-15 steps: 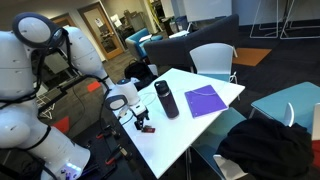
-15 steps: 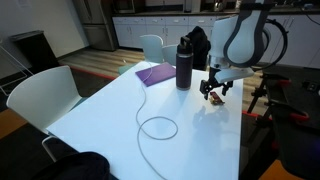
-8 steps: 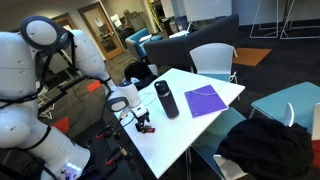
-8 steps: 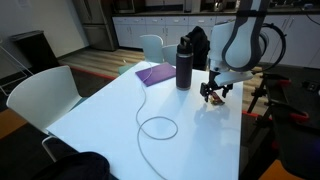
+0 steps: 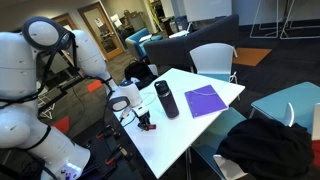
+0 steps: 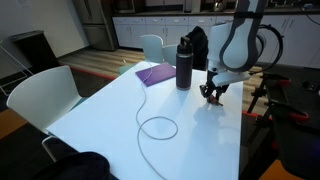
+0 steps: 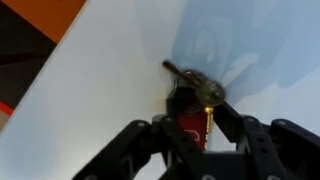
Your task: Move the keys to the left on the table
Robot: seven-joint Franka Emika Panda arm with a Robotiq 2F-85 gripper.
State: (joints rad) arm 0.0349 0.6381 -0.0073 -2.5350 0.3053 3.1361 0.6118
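Note:
The keys (image 7: pixel 193 100) are a small dark clump with a brass key and a red tag, lying on the white table (image 7: pixel 110 90) near its edge. In the wrist view my gripper (image 7: pixel 197 125) stands right over them, its black fingers (image 7: pixel 168 128) closing in on both sides of the red tag. In both exterior views the gripper (image 5: pixel 143 121) (image 6: pixel 214 94) is down at the tabletop beside the dark bottle, covering most of the keys (image 5: pixel 147 126) (image 6: pixel 213 98).
A tall dark bottle (image 5: pixel 166 99) (image 6: pixel 184 63) stands close to the gripper. A purple notebook (image 5: pixel 205 101) (image 6: pixel 156 73) lies beyond it. A thin cable loop (image 6: pixel 157 127) rests mid-table. White chairs (image 6: pixel 45 95) and a dark bundle (image 5: pixel 265 145) surround the table (image 6: pixel 110 110).
The fingers have drawn together from wide open around the keys. The arm has moved down a little toward the table.

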